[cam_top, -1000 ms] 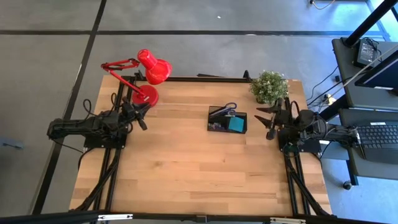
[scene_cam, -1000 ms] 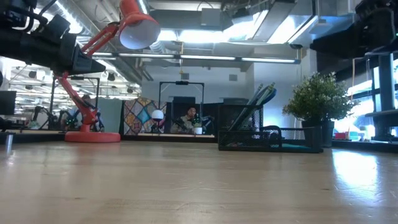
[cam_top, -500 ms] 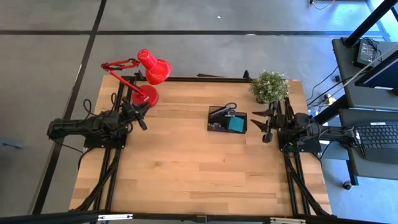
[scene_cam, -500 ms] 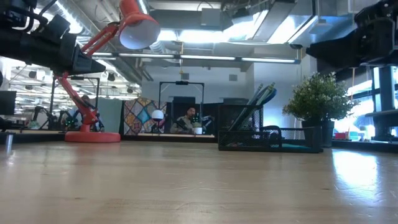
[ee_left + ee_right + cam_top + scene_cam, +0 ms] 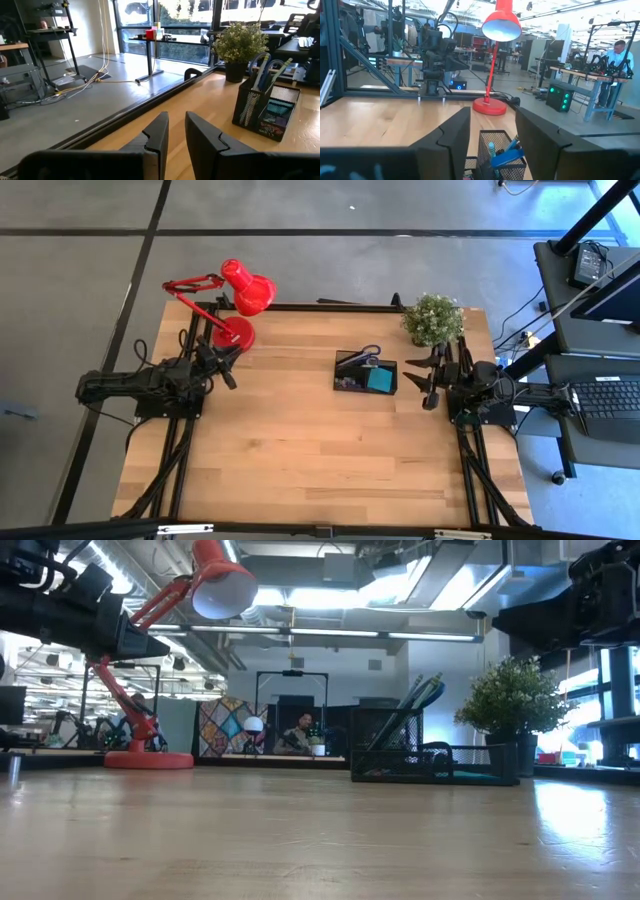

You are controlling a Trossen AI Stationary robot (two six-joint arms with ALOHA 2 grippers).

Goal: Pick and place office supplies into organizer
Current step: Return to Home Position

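The wooden counter (image 5: 300, 430) carries the red desk lamp (image 5: 235, 305) and potted plant (image 5: 433, 318) at its far edge; the black organizer (image 5: 365, 372), holding scissors (image 5: 371, 356) and a teal pad (image 5: 379, 379), sits between the raised arms. Left gripper (image 5: 229, 370) is empty, fingers slightly apart; right gripper (image 5: 425, 378) open, empty

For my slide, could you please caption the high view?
Black mesh organizer holding blue-handled scissors, between two idle arms on a wooden table.
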